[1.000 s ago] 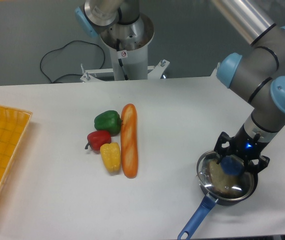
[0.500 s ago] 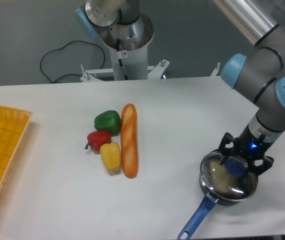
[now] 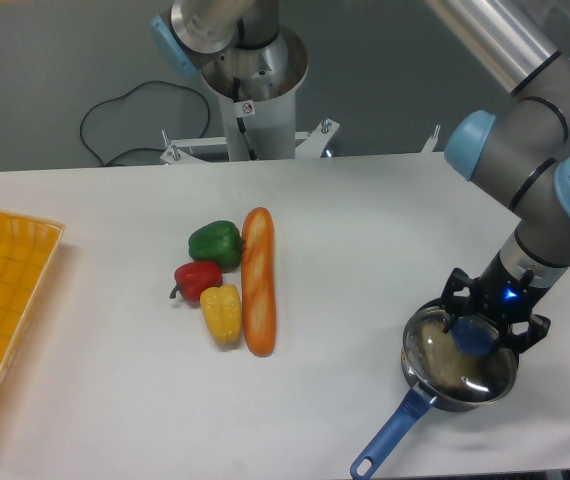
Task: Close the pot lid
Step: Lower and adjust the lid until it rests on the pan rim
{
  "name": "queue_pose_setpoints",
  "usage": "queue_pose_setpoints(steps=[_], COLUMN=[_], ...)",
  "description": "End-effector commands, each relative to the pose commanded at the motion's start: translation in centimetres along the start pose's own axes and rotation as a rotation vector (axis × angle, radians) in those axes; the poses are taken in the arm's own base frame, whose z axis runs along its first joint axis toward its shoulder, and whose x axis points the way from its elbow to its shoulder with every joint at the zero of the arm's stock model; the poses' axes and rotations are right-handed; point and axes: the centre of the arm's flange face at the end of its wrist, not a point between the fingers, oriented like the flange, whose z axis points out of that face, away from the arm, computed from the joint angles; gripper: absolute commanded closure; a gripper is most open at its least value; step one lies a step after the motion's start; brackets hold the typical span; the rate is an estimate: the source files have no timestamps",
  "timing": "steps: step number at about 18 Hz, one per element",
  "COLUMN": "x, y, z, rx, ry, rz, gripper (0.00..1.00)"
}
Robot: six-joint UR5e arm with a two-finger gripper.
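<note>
The lid (image 3: pixel 458 358) is glass in a metal rim, so I judge it stiff, fairly heavy for its size, slick and breakable; the blue knob (image 3: pixel 473 336) at its centre is the only sensible place to take it, since the smooth dome offers no purchase. It sits over the pot (image 3: pixel 455 385) at the near right of the surface (image 3: pixel 365 230), the pot's long blue handle (image 3: pixel 390 436) pointing toward the front edge. My tool (image 3: pixel 480 328) comes down from above with its fingers closed round that knob, gripping it. Whether the rim is seated all round I cannot tell.
</note>
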Motion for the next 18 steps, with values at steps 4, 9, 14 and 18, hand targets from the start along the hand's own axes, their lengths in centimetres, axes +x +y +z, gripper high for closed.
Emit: queue_pose_setpoints(steps=[4,9,14,18], x=[0.01,0.06,0.16,0.18], y=[0.02,0.09,0.24,0.27], z=[0.05,0.20,0.54,0.59], rx=[0.000,0.002,0.005,0.005], ry=[0.000,-0.008,-0.018,-0.018], rz=[0.003,0.009,0.011,0.011], gripper=[0.46,0.24,0.20,0.20])
